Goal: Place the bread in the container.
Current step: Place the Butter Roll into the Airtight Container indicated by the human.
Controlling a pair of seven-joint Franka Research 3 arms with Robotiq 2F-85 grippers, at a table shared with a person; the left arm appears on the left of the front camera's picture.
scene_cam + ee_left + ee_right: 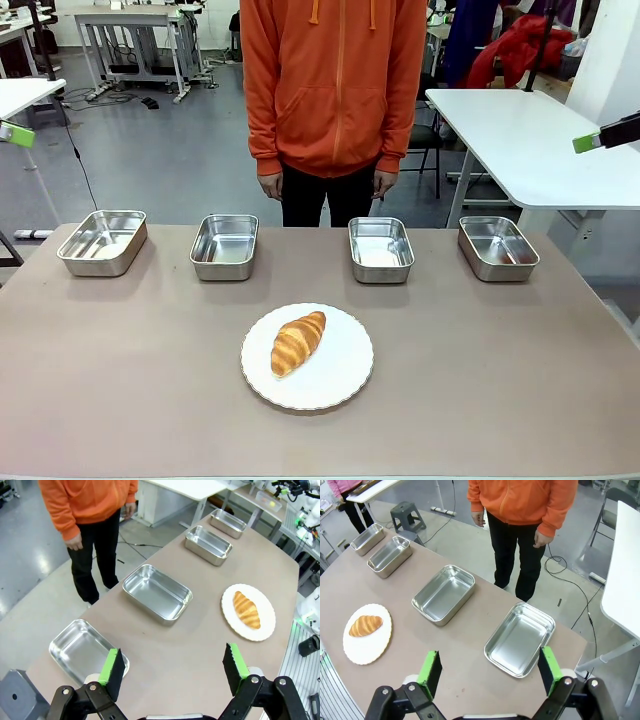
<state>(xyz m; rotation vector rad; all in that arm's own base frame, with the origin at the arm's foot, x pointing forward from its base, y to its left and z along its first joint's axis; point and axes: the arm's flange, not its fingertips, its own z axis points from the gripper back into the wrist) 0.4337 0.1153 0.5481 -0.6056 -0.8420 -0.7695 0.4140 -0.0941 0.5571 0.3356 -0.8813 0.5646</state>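
four pans point(222, 272) along far edge

A golden-brown, ridged croissant point(298, 342) lies on a round white plate point(345, 385) near the middle of the brownish-grey counter point(520, 390), set on a slant (its narrower tip toward the far right). Beyond the plate, four shallow rectangular stainless-steel pans stand in a row by the far edge, well apart: the leftmost pan point(100, 264), the second pan point(222, 272), the third pan point(381, 275) and the rightmost pan point(498, 270). A person in an orange hooded sweatshirt point(335, 80) stands behind the middle two, arms hanging. The left end effector point(14, 133) shows as a green-padded tip at the left edge, and the right end effector point(605, 137) likewise at the right edge.
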